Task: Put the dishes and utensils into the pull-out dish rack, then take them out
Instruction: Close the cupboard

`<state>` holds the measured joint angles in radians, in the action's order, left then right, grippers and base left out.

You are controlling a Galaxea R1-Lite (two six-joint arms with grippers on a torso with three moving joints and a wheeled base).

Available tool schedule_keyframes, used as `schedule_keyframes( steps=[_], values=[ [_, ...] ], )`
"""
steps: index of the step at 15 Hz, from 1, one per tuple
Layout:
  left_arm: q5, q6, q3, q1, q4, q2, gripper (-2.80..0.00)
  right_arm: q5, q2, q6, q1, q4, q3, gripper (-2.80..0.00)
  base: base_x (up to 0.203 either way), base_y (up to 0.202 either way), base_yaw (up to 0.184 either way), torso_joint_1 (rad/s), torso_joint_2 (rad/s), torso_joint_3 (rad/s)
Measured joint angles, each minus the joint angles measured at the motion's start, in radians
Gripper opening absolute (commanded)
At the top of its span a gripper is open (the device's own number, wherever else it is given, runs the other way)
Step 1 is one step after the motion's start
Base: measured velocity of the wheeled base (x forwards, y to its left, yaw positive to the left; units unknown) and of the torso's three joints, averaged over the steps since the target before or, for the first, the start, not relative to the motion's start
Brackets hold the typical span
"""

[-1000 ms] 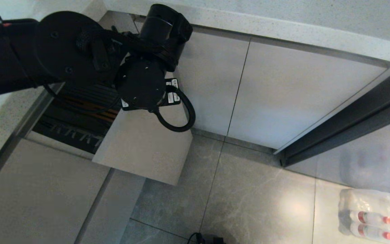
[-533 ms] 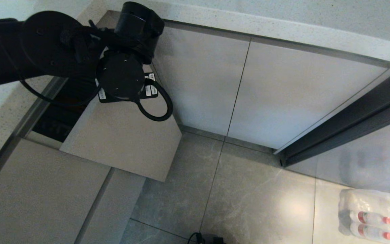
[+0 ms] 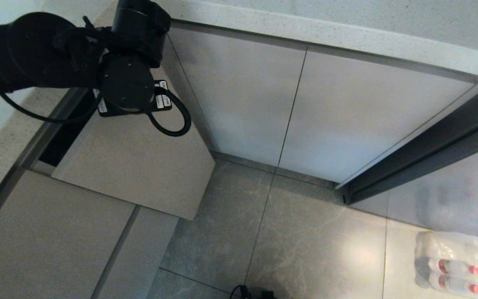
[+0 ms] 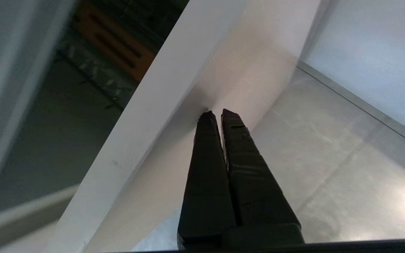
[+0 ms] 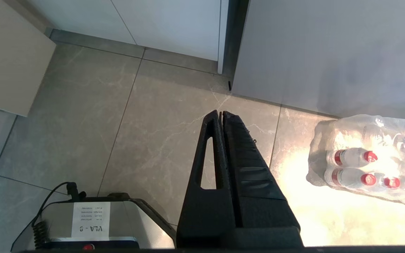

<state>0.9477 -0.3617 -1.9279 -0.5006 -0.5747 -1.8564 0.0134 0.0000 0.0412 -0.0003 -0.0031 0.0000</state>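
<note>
Our left gripper [image 4: 214, 113] had its fingers pressed together with nothing between them, and their tips rested against the outer face of the beige front panel [image 3: 139, 166], close under its top edge. The pull-out dish rack [image 4: 118, 49] lay directly beyond that panel from the tips: in the left wrist view we could see only a narrow dark gap past the panel's top edge, with the brown slotted wooden strip [image 4: 113, 47] and some wire showing inside. The panel's long axis ran across the line of the fingers, so a push along the fingers would, in our judgement, carry the rack straight into the cabinet. No dishes or utensils showed in any view, and we could not tell whether any were in the rack. Our left arm [image 3: 35, 54] was the one on the job; the right gripper [image 5: 220, 114], likewise shut and empty, hung parked over the floor tiles near a wrapped pack of bottles [image 5: 371, 165], well away from the rack. Compared with a second earlier, the panel had moved markedly toward the cabinet: the open gap, which had then shown the wooden strip and white prongs in the head view, had narrowed to a thin dark wedge, and the left arm had swung with it.
</note>
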Motion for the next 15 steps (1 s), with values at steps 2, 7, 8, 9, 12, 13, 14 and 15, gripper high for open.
schedule_keyframes(
  steps=[2, 7, 8, 9, 12, 13, 14, 15],
  values=[
    [0.001, 0.018, 0.000, 0.028, 0.015, 0.003, -2.80, 0.000, 0.000, 0.000, 0.000, 0.000, 0.000, -2.80, 0.000, 0.000, 0.000, 0.000, 0.00, 0.000],
    [0.010, 0.027, 0.000, 0.056, 0.021, 0.008, -2.80, 0.000, 0.000, 0.000, 0.000, 0.000, 0.000, -2.80, 0.000, 0.000, 0.000, 0.000, 0.00, 0.000],
    [0.015, 0.027, 0.001, 0.057, 0.021, 0.008, -2.80, 0.000, 0.000, 0.000, 0.000, 0.000, 0.000, -2.80, 0.000, 0.000, 0.000, 0.000, 0.00, 0.000],
    [0.015, 0.027, 0.001, 0.057, 0.021, 0.008, -2.80, 0.000, 0.000, 0.000, 0.000, 0.000, 0.000, -2.80, 0.000, 0.000, 0.000, 0.000, 0.00, 0.000],
    [0.015, 0.027, 0.001, 0.057, 0.021, 0.008, -2.80, 0.000, 0.000, 0.000, 0.000, 0.000, 0.000, -2.80, 0.000, 0.000, 0.000, 0.000, 0.00, 0.000],
    [0.015, 0.027, 0.001, 0.058, 0.021, 0.008, -2.80, 0.000, 0.000, 0.000, 0.000, 0.000, 0.000, -2.80, 0.000, 0.000, 0.000, 0.000, 0.00, 0.000],
    [0.015, 0.027, 0.001, 0.058, 0.021, 0.008, -2.80, 0.000, 0.000, 0.000, 0.000, 0.000, 0.000, -2.80, 0.000, 0.000, 0.000, 0.000, 0.00, 0.000],
    [0.015, 0.026, 0.001, 0.058, 0.021, 0.008, -2.80, 0.000, 0.000, 0.000, 0.000, 0.000, 0.000, -2.80, 0.000, 0.000, 0.000, 0.000, 0.00, 0.000]
  ],
)
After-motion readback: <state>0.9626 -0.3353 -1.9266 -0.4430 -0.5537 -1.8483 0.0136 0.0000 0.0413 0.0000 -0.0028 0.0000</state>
